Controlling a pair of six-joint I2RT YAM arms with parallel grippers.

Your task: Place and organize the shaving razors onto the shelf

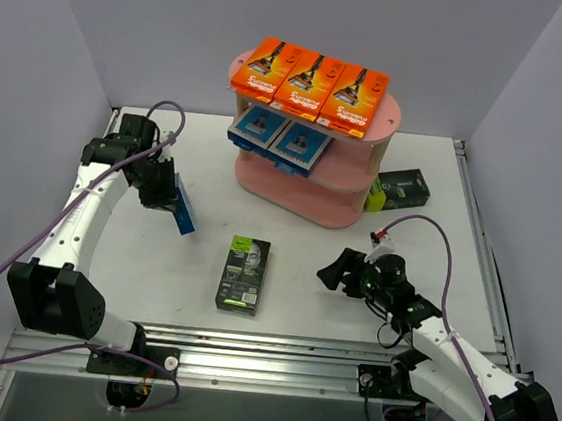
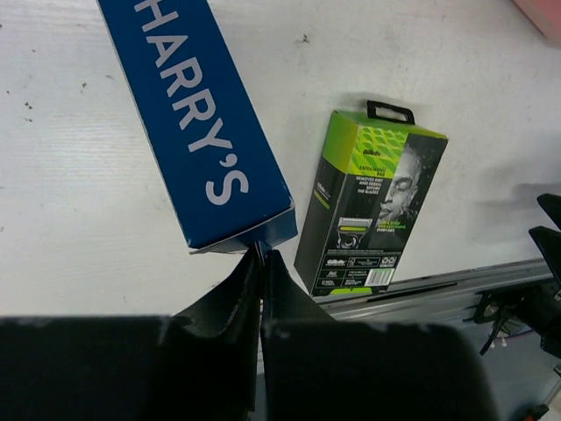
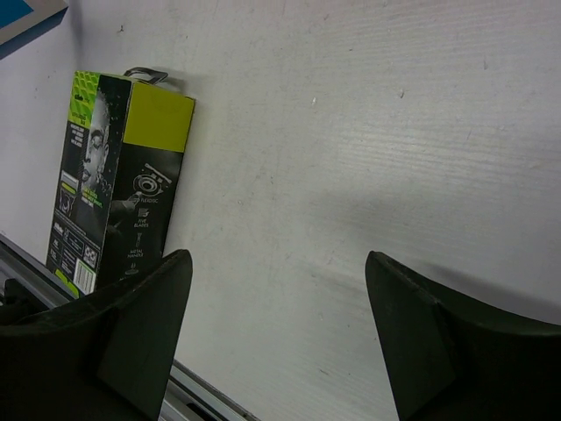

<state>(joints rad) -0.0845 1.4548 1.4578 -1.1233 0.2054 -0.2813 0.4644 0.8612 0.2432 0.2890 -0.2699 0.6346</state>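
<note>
Left wrist, fingers (image 2: pixel 230 305) pinching blue pack (image 2: pixel 203 132) edge

The shelf (image 1: pixel 302 201) stands at the table's (image 1: pixel 155 258) 12 o'clock, with 3 top-tier packs (image 1: pixel 309 83) side by side on its upper board and 2 middle-tier packs (image 1: pixel 281 138) on the board below. A side pack (image 1: pixel 401 190) sits just beside the shelf at its 3 o'clock, and a flat pack (image 1: pixel 243 274) lies on the table at its 6 o'clock, well apart. From that flat pack, the held pack (image 1: pixel 183 210) in the left gripper (image 1: pixel 172 199) is at 10 o'clock, the right gripper (image 1: pixel 331 271) at 3 o'clock.
</note>
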